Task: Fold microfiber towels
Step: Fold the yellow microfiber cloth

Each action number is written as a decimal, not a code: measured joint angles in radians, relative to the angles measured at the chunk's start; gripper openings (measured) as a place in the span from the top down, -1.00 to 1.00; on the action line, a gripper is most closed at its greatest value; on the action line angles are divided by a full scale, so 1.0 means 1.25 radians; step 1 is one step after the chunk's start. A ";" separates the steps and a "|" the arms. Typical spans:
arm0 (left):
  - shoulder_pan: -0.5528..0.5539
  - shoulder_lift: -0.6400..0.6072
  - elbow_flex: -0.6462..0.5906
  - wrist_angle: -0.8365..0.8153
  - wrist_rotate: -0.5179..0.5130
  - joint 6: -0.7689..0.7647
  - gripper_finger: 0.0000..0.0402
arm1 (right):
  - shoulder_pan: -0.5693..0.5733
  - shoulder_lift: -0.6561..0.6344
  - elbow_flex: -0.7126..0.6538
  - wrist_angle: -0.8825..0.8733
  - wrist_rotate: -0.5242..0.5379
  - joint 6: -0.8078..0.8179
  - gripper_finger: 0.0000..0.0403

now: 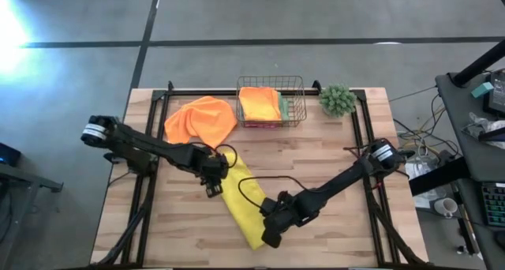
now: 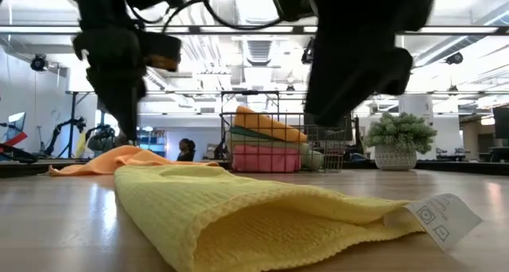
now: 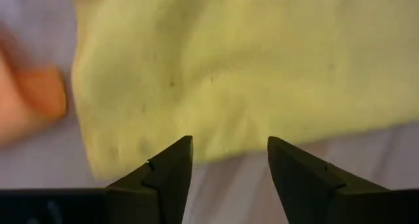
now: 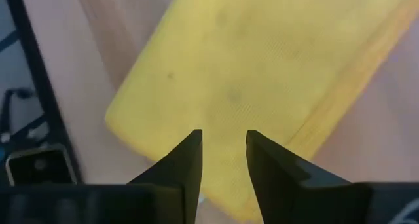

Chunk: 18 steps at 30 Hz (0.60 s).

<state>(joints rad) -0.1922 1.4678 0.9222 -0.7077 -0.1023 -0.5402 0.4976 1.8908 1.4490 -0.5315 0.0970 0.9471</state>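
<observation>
- Left gripper (image 1: 211, 175): poised at the yellow towel's end nearer the basket, fingers (image 3: 171, 165) spread apart with nothing between them; the cloth edge lies just ahead of the tips.
- Orange towel (image 1: 202, 120): a loose, unfolded heap just beside the basket, on its left-arm side, and near the yellow towel's far end.
- Yellow towel (image 1: 243, 203): the piece in work, folded into a long strip lying diagonally on the table (image 1: 331, 167), running from the left gripper away from the basket to the right gripper.
- Copper wire basket (image 1: 271, 102): landmark at the table's far edge; holds a stack of folded towels (image 2: 266, 141), orange on top, with teal, sage green and pink beneath.
- Right gripper (image 1: 269, 223): above the strip's end farthest from the basket, fingers (image 4: 183, 162) parted by a narrow gap, gripping nothing visible.
- Small green plant (image 1: 338, 99): just beside the basket, on its right-arm side.
- Risks, as judged: pinching only the top layer would pull the strip open; uneven lifting by the two grippers would skew the next fold; dragging toward the basket could snag the orange heap.
</observation>
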 joint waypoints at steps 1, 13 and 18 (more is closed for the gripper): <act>-0.003 -0.017 0.000 -0.021 0.013 -0.023 0.09 | 0.000 -0.006 0.000 -0.007 0.026 -0.003 0.48; -0.060 -0.035 -0.094 0.153 0.088 -0.195 0.09 | -0.025 0.052 0.001 -0.094 0.053 0.020 0.57; -0.052 0.021 -0.110 0.151 0.077 -0.199 0.09 | -0.039 0.081 0.001 -0.075 -0.006 0.036 0.57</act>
<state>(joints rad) -0.2571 1.4939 0.7848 -0.5184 -0.0059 -0.7883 0.4492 1.9919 1.4503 -0.6255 0.0900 0.9924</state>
